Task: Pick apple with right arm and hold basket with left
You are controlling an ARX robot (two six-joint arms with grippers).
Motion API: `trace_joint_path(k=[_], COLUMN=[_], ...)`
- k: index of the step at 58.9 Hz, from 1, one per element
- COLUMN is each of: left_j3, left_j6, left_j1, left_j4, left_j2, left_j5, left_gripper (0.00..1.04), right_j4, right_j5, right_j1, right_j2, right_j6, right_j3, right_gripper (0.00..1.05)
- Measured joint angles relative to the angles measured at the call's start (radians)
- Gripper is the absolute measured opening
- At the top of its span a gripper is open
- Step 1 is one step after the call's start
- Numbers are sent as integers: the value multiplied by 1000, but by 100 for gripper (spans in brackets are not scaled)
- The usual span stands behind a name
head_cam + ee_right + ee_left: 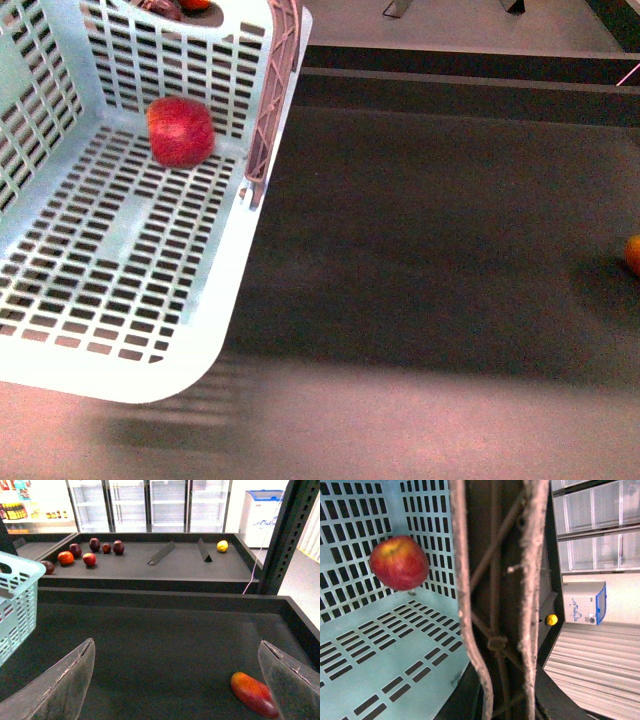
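The mint-green slotted basket (pixel 110 270) is tilted at the left, and the red apple (pixel 181 131) lies inside it against the far wall. My left gripper (pixel 262 150) is shut on the basket's handle, the lattice strip at the basket's right side. In the left wrist view the handle runs down the middle, with the apple (pixel 399 562) beside it. My right gripper (pixel 175 645) is open and empty over the dark tray floor. It is out of the front view. The basket's corner (pixel 17 605) shows far to one side.
An elongated red-orange fruit (pixel 254 695) lies on the tray by one right finger (pixel 290 680); it also shows at the front view's right edge (pixel 633 255). A back shelf (pixel 150 562) holds several dark red fruits (pixel 90 559), an orange one (pixel 65 557) and a yellow one (pixel 222 545).
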Motion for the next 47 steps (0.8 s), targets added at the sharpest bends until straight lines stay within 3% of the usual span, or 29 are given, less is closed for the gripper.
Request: trace_joint_path(k=[21, 47], left_j3=[-110, -203], left_j6=[-122, -42], left_j1=[133, 147], left_j4=[55, 84], left_j2=[99, 92], left_j5=[155, 237], left_gripper=[8, 9], right_j4=[0, 0], right_j5=[1, 1], right_j1=[0, 0], right_j2=[0, 0], right_j6=[0, 0], right_j3=[0, 0], right_gripper=[96, 96])
